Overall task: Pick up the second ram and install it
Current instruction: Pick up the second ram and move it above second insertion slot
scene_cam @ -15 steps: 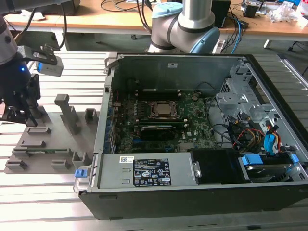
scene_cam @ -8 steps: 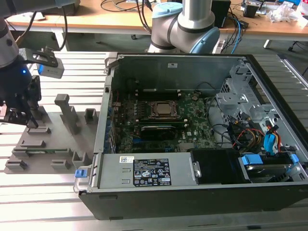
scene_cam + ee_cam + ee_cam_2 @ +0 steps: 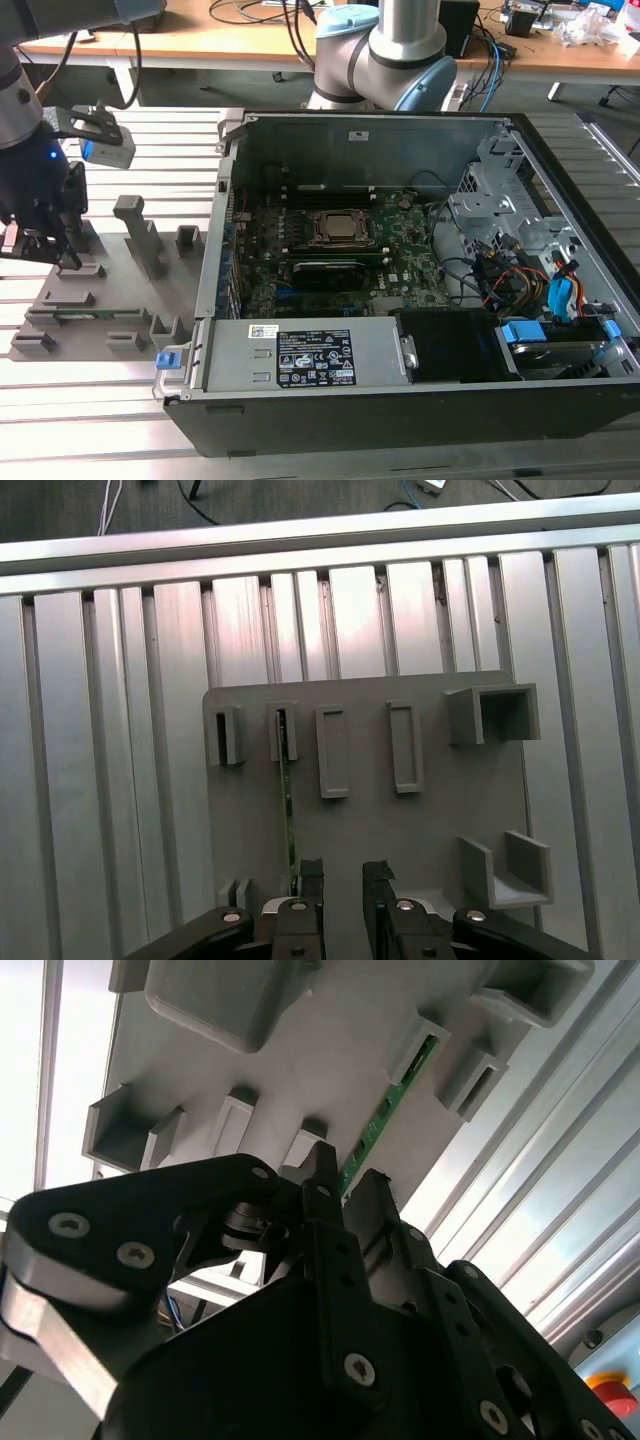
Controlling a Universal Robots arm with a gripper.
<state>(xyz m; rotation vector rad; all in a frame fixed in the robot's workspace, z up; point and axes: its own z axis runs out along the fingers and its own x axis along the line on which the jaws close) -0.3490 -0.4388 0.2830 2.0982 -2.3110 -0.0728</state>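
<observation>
The second ram point(image 3: 287, 810) is a thin green stick standing on edge in a slot of the grey holder plate point(image 3: 440, 810). In the second wrist view the ram point(image 3: 388, 1105) runs toward my fingertips. My gripper point(image 3: 342, 878) hovers just above the plate, open, with nothing between its fingers. In the first wrist view the stick passes right beside one finger point(image 3: 311, 875). In the exterior view my gripper point(image 3: 45, 250) hangs over the holder plate point(image 3: 110, 300) at the exterior view's left, where the ram point(image 3: 72, 314) lies low in its slot.
The open computer case point(image 3: 400, 390) stands at the exterior view's right, with the green motherboard point(image 3: 400, 265) and its CPU socket point(image 3: 340, 228) inside. Grey holder blocks point(image 3: 140, 235) rise from the plate. The slatted aluminium table point(image 3: 100, 730) surrounds it.
</observation>
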